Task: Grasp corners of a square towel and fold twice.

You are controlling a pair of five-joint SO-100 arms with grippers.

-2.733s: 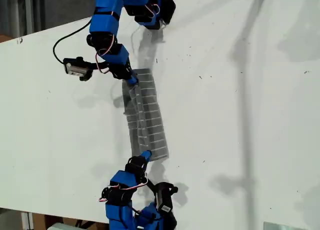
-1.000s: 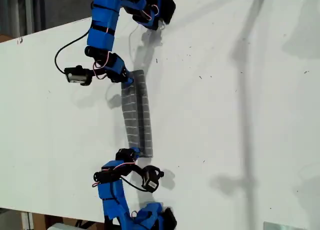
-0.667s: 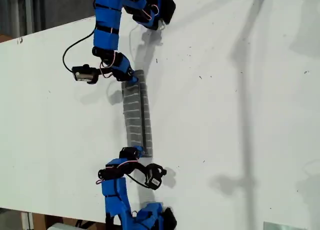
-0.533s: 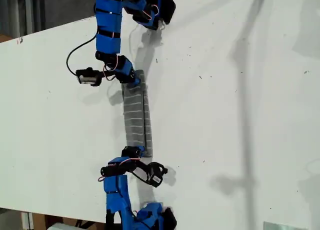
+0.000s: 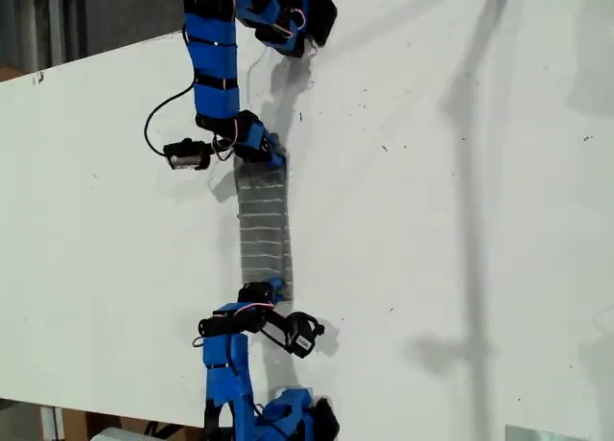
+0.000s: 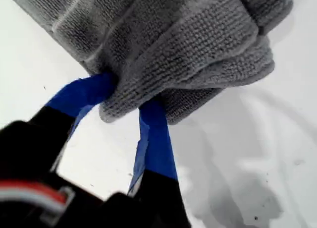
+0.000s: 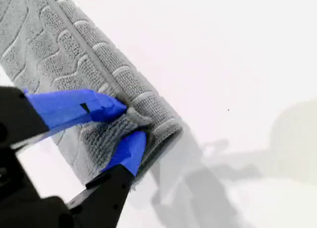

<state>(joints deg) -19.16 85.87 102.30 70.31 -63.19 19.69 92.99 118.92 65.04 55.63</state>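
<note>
1. Task item. You have the dark grey soft towel with thin pale stripes (image 5: 264, 225) lying on the white table top (image 5: 432, 220). In the exterior view it is folded into a narrow strip that runs from upper to lower, left of that view's centre. The strip lies flat along its length.

2. My first gripper (image 6: 129, 96). Its blue-taped fingers (image 6: 153, 134) are part open and opening around a bunched, layered end of the towel (image 6: 198, 39). The cloth is between them and bulges out past the tips. Several layers stack at this end, so you cannot pick out a single corner in the fold.

3. My second gripper (image 7: 130, 123). Its blue fingers (image 7: 74, 109) are part open and opening at the end of the folded strip (image 7: 49, 44), one above the cloth and one below its edge. A square-cut corner of the strip (image 7: 168, 130) lies on the table just beyond the fingertips. The rest of the strip runs away flat on the surface.

4. Arms in the exterior view. One blue arm reaches down from that view's top, and its gripper (image 5: 271, 158) meets the upper end of the strip. Another blue arm rises from that view's bottom, and its gripper (image 5: 271, 288) meets the lower end. You cannot tell from the wrist views which of these is the first and which the second.

5. Surface. The table shows small dark specks and soft shadows on the exterior view's right.
</note>
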